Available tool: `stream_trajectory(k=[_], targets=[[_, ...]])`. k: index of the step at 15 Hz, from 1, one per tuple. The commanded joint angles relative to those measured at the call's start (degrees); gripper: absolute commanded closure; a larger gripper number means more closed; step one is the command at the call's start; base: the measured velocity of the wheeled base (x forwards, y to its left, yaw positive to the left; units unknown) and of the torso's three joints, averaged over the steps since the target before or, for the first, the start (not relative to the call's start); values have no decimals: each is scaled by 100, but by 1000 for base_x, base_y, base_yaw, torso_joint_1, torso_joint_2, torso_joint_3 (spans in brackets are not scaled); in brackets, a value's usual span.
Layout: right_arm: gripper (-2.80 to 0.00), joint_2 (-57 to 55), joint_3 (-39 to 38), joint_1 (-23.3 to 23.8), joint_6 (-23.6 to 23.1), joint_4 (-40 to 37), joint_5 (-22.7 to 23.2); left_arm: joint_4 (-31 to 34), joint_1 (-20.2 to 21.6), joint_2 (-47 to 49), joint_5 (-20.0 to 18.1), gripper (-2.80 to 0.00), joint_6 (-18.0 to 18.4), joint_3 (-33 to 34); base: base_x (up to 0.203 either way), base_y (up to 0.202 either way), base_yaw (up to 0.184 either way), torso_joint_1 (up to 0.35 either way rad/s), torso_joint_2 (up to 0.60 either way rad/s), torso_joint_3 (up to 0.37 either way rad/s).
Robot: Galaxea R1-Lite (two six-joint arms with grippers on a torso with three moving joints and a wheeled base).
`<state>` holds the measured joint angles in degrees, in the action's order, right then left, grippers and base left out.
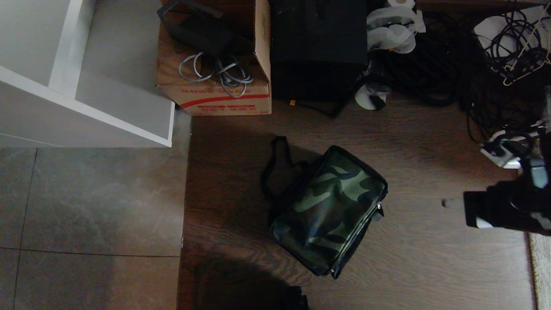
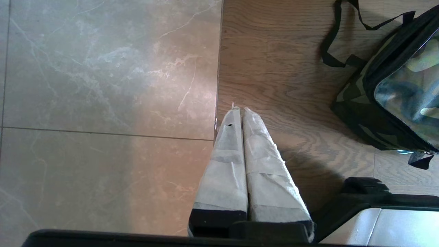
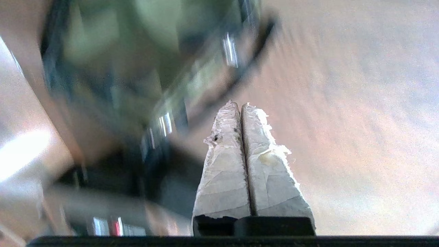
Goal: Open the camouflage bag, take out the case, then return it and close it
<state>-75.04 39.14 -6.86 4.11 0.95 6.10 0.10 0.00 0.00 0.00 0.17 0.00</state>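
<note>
The camouflage bag (image 1: 331,211) lies zipped shut on the wooden floor, with its black strap (image 1: 275,163) looped toward the far left and a small zipper pull (image 1: 379,209) on its right edge. The case is out of view. My right gripper (image 1: 450,203) hangs to the right of the bag, apart from it and pointing at it. In the right wrist view its taped fingers (image 3: 238,104) are pressed together on nothing, with the bag (image 3: 137,51) blurred beyond them. My left gripper (image 2: 238,109) is shut and empty over the seam between tile and wood, left of the bag (image 2: 401,85).
Behind the bag stand a brown cardboard box (image 1: 215,99) with a red stripe and a tall black box (image 1: 318,47). Tangled cables (image 1: 495,56) fill the far right. A white shelf unit (image 1: 86,86) stands at the far left over grey tiles (image 1: 86,206).
</note>
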Motion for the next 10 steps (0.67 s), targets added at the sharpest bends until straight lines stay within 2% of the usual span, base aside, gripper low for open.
stream_trajectory(k=[1,4,6,8,9,10], targets=[[0,2326,-923,70,-126,-483,-21,-1,0,0,0,0,0,0,0,0,0,0,0,0],[0,4571,-2022,126,-269,-847,-227,-1,0,0,0,0,0,0,0,0,0,0,0,0],[0,5596,-2955,173,-342,-811,-609,-1,0,0,0,0,0,0,0,0,0,0,0,0],[0,5884,-3653,212,-525,-61,-977,-1,0,0,0,0,0,0,0,0,0,0,0,0],[0,5868,-3843,223,-697,413,-1037,-1,0,0,0,0,0,0,0,0,0,0,0,0],[0,5869,-3878,227,-715,456,-976,-1,0,0,0,0,0,0,0,0,0,0,0,0]])
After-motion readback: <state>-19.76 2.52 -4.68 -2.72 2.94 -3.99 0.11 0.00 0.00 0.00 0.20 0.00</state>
